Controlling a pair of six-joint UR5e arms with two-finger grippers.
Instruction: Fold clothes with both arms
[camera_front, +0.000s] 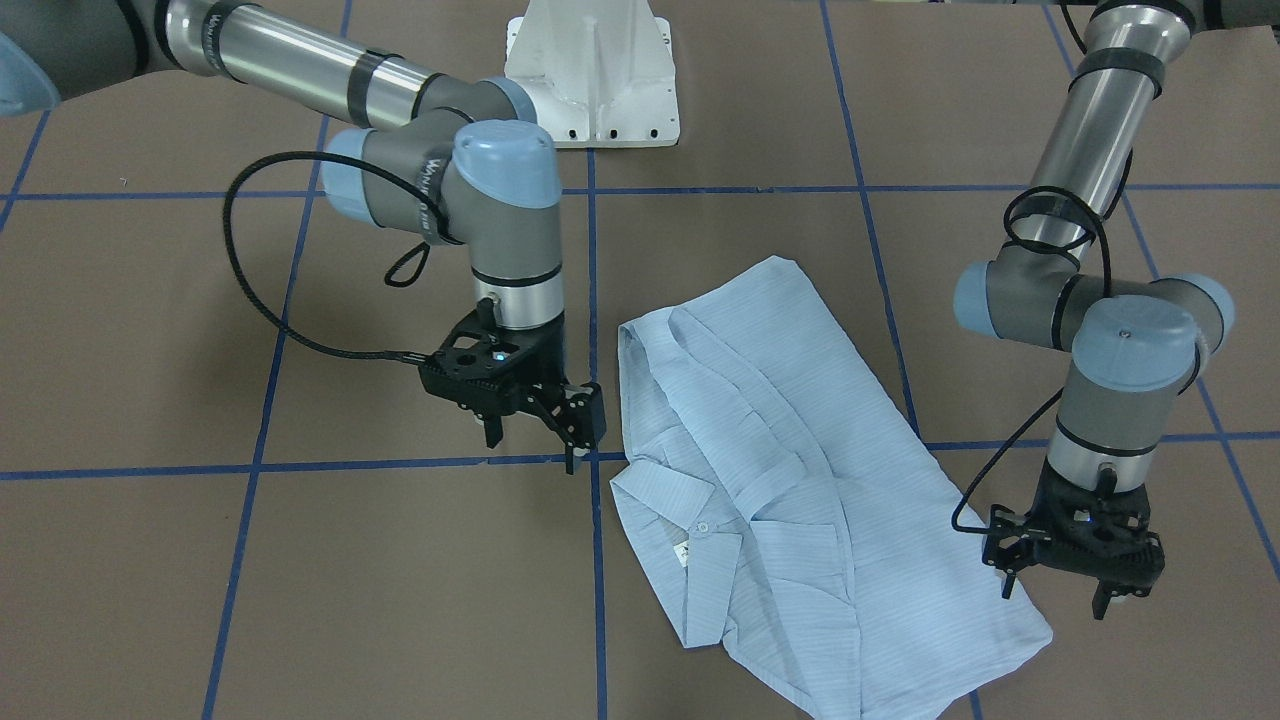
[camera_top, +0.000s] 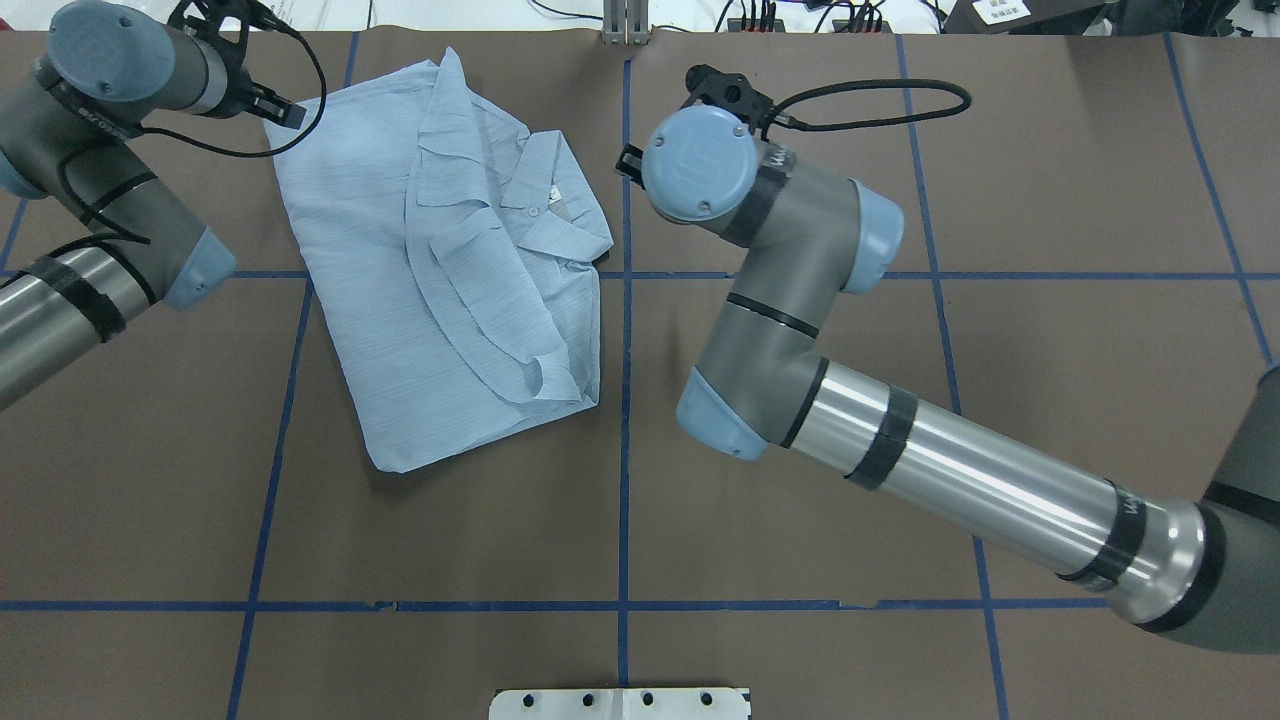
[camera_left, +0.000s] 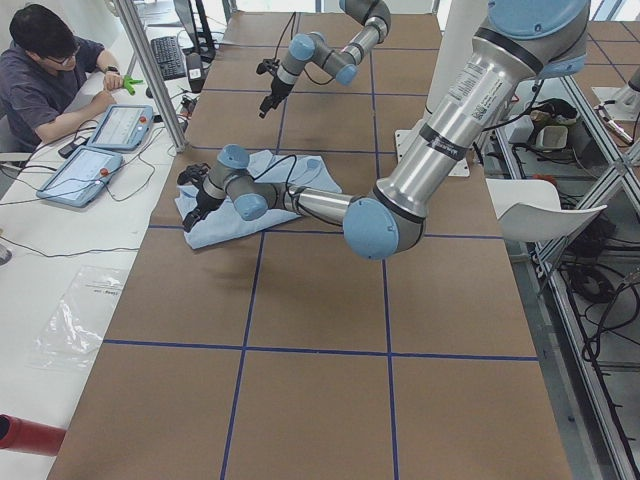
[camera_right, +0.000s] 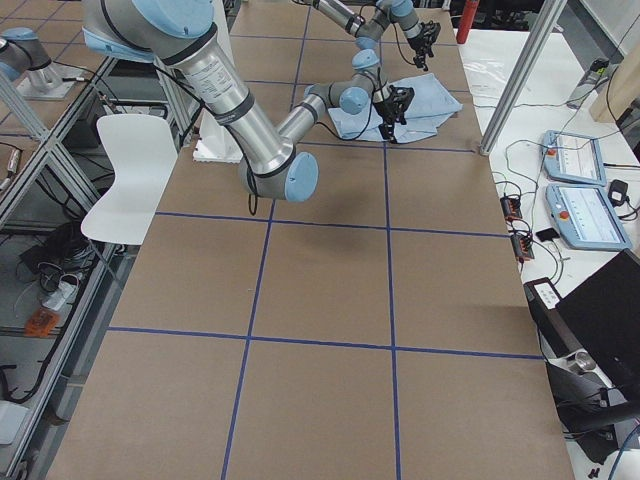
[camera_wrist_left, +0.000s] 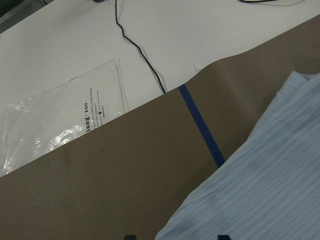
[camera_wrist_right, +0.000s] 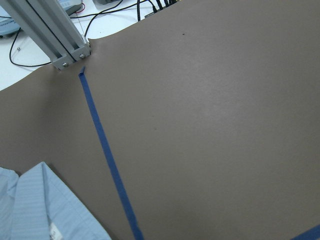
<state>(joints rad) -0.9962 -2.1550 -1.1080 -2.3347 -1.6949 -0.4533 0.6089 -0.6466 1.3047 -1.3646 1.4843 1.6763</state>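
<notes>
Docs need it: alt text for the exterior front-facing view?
A folded light blue shirt lies on the table. The right end effector hovers open at view left, the left end effector open by the shirt's near corner.

Light blue striped shirt partly folded flat on brown table, between left arm and right arm.

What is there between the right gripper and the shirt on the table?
Only a blue tape line on the bare brown table runs between the right gripper and the shirt; the front-facing view shows this.
</notes>
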